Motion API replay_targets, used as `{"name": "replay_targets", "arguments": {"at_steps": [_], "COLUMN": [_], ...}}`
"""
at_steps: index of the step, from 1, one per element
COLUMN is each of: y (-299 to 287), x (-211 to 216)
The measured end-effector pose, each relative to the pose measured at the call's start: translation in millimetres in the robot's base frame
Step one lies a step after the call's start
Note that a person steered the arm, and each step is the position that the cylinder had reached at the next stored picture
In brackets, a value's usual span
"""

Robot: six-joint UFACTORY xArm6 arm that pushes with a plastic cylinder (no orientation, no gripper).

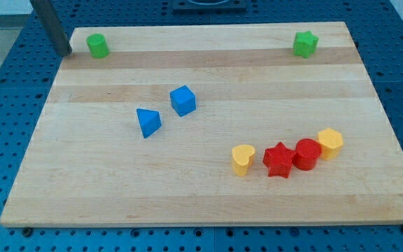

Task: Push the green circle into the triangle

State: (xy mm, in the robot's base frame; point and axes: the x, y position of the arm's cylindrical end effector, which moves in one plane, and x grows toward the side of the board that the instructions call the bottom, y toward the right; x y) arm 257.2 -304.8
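Pincer state cannot be told, since the arm ends in a plain dark rod; my tip (66, 52) sits at the counter's (208, 203) top-left edge, just left of the green circle (98, 45), with a small gap between them. Toward the middle lies the blue triangle (148, 122), with a blue cube (183, 100) just beside it on its upper right. At the top right stands a green star (304, 43). Lower right, a yellow heart (243, 159), a red star (279, 159), a red circle (306, 153) and a yellow block (329, 142) form a close row.
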Motion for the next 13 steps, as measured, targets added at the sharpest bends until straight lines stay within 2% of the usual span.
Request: {"name": "replay_targets", "arguments": {"at_steps": [1, 2, 3, 4, 5, 7, 8, 9, 10, 11, 12, 13], "y": [19, 22, 54, 80, 124, 118, 114, 84, 51, 51, 68, 124], "x": [-64, -65, -47, -11, 63, 137, 60, 49, 92, 118, 131, 164]}}
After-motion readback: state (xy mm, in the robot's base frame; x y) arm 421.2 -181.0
